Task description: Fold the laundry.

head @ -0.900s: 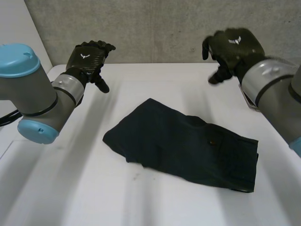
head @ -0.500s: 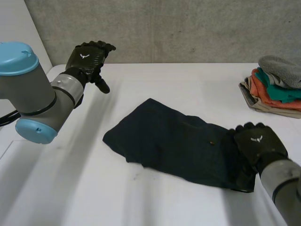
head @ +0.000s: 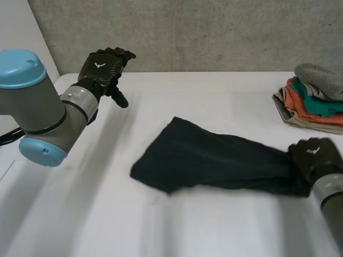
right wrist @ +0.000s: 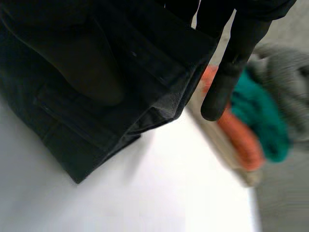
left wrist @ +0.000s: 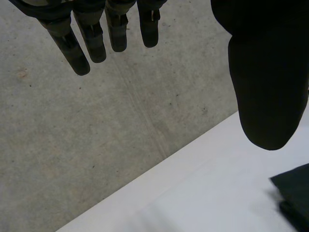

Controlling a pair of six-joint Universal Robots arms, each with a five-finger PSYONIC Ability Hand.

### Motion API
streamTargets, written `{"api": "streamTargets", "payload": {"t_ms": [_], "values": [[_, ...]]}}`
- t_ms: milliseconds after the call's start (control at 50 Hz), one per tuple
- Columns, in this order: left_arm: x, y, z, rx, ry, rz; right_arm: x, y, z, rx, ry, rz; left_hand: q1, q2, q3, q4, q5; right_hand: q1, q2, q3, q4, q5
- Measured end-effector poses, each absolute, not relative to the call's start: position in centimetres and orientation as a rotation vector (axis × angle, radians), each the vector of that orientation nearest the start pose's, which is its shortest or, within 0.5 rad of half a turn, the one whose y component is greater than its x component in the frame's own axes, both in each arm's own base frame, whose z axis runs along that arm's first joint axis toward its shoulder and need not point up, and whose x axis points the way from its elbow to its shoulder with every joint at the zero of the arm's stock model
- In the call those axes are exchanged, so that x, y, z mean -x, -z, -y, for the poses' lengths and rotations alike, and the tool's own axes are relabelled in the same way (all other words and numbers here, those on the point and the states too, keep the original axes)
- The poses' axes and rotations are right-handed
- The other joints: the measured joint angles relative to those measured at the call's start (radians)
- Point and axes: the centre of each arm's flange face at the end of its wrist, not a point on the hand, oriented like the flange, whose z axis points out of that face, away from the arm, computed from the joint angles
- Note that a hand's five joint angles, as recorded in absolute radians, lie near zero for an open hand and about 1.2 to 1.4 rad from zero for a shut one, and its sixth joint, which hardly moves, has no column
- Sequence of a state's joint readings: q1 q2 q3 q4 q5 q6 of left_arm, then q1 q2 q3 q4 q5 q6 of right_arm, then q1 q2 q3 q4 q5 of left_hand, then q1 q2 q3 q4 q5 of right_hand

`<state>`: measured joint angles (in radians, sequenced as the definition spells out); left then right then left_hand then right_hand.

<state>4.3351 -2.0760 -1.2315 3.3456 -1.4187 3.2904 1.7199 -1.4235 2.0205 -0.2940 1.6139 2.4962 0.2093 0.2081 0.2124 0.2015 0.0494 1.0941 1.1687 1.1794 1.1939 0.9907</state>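
A dark navy garment [head: 209, 160] lies stretched across the white table [head: 214, 96], its right end lifted and bunched. My right hand [head: 313, 158] is shut on that right end. In the right wrist view the thumb lies over the cloth [right wrist: 159, 63] and one finger [right wrist: 231, 63] sticks out past its hem. My left hand [head: 102, 69] hangs open in the air over the table's far left corner, well clear of the garment. Its straight fingers [left wrist: 91, 38] show in the left wrist view, with a corner of the dark cloth [left wrist: 294, 193] below the thumb.
A pile of folded clothes [head: 316, 93] in grey, teal, orange and beige sits at the table's far right edge, close behind my right hand; this pile [right wrist: 256, 125] also shows past the finger in the right wrist view. A concrete wall runs behind the table.
My right hand came down from the air onto the garment's right end, took hold of it and dragged it rightward, stretching the cloth. The left hand barely moved.
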Motion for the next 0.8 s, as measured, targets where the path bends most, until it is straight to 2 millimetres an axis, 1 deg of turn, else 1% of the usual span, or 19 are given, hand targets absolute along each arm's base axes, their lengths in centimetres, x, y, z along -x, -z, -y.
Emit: {"api": "streamTargets", "payload": {"t_ms": [60,80,120,160,200,280,340,400,420,460,480,540,580,600,620,640,680,720,800], "values": [[28.8,-24.8,34.0,-0.796,2.434,-2.249,-15.5,-16.6,27.2,1.262,2.074,-2.602,0.0,0.0,0.0,0.0,0.0,0.017,0.0,0.0,0.0,0.005],[28.8,-24.8,34.0,-0.795,2.433,-2.249,-15.4,-16.7,27.4,1.291,2.081,-2.595,0.0,0.0,0.0,0.0,0.0,0.018,0.0,0.0,0.0,0.006],[28.7,-24.8,34.0,-0.792,2.431,-2.25,-15.3,-16.9,28.7,1.498,2.122,-2.521,0.0,0.0,0.0,0.0,0.0,0.019,0.0,0.0,0.0,0.006],[28.6,-24.8,34.0,-0.791,2.429,-2.251,-15.5,-17.0,29.1,1.583,2.137,-2.472,0.0,0.0,0.0,0.0,0.0,0.02,0.0,0.0,0.0,0.006],[28.5,-24.8,34.0,-0.789,2.428,-2.252,-16.8,-17.5,29.6,1.735,2.181,-2.332,0.0,0.0,0.0,0.0,0.0,0.035,0.001,0.0,0.0,0.006],[28.4,-24.9,34.0,-0.785,2.429,-2.25,-20.2,-18.7,29.3,1.86,2.272,-2.06,0.0,0.0,0.0,0.0,0.0,0.038,0.001,0.0,0.001,0.006],[28.3,-25.2,33.9,-0.777,2.433,-2.244,-24.2,-19.7,27.5,1.924,2.323,-1.758,0.0,0.0,0.0,-0.001,0.0,0.038,0.001,0.0,0.001,0.009],[28.1,-25.4,33.9,-0.771,2.437,-2.238,-27.2,-19.9,25.4,1.957,2.311,-1.533,0.0,0.0,0.0,-0.001,0.0,0.038,0.001,0.001,0.001,0.017],[28.0,-25.6,33.8,-0.767,2.439,-2.235,-28.7,-19.6,24.0,1.974,2.282,-1.418,0.0,0.0,0.0,0.0,0.0,0.038,0.001,0.005,0.001,0.018],[27.8,-25.7,33.7,-0.763,2.441,-2.232,-29.8,-19.3,22.9,1.986,2.252,-1.334,0.0,0.0,0.0,0.0,0.0,0.038,0.001,0.007,0.001,0.019],[27.6,-26.0,33.6,-0.758,2.443,-2.227,-31.1,-18.6,21.2,2.005,2.192,-1.234,0.0,0.0,0.0,0.0,0.0,0.038,0.001,0.008,0.001,0.019],[27.2,-26.3,33.5,-0.749,2.445,-2.22,-33.0,-17.0,19.0,2.036,2.095,-1.107,0.0,0.0,0.0,0.0,0.0,0.033,-0.005,-0.001,-0.009,0.015],[27.0,-26.4,33.5,-0.744,2.445,-2.217,-33.7,-16.3,18.4,2.051,2.065,-1.073,0.0,0.0,0.0,-0.001,0.0,-0.084,-0.142,-0.144,-0.152,-0.113],[26.9,-26.4,33.5,-0.741,2.445,-2.215,-34.0,-16.0,18.2,2.061,2.052,-1.059,0.0,0.0,0.0,0.0,0.0,-0.258,-0.324,-0.302,-0.308,-0.289],[26.7,-26.5,33.5,-0.737,2.446,-2.212,-34.4,-15.7,18.1,2.069,2.047,-1.055,0.0,0.0,0.0,0.0,0.0,-0.325,-0.393,-0.37,-0.376,-0.356],[26.6,-26.5,33.5,-0.733,2.445,-2.21,-34.6,-15.6,18.2,2.07,2.053,-1.062,0.0,0.0,0.0,0.0,0.0,-0.639,-0.69,-0.675,-0.681,-0.668],[26.4,-26.6,33.6,-0.727,2.447,-2.206,-34.9,-15.8,18.7,2.051,2.074,-1.1,0.0,0.0,0.0,-0.001,0.0,-0.83,-0.903,-0.895,-0.896,-0.866],[26.1,-26.8,33.7,-0.719,2.451,-2.199,-35.0,-16.7,19.5,1.984,2.111,-1.167,0.0,0.0,0.0,0.0,0.0,-0.876,-0.961,-0.966,-0.973,-0.943],[25.9,-27.8,34.1,-0.698,2.481,-2.163,-34.6,-20.9,21.2,1.674,2.198,-1.338,0.0,0.0,0.0,0.0,0.0,-0.876,-0.962,-0.97,-0.98,-0.945]]}}
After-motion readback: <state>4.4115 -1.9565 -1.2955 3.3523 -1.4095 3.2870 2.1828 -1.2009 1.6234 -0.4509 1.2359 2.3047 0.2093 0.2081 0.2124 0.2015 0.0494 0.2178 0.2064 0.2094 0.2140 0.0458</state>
